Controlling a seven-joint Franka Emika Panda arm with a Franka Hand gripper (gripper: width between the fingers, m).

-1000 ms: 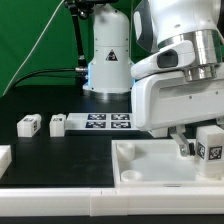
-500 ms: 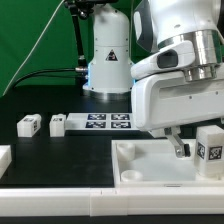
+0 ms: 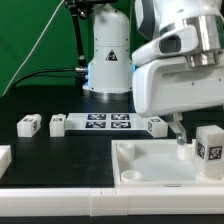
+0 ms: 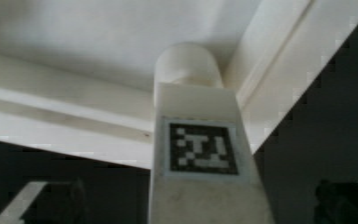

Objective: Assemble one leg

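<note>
Leg stands upright at the white panel's 3 o'clock corner in the exterior view, marker facing the camera. The claw is spread wide, its fingers clear of the leg on either side, holding nothing. Spare legs lie on the table toward 10 o'clock, beside the marker board.
</note>
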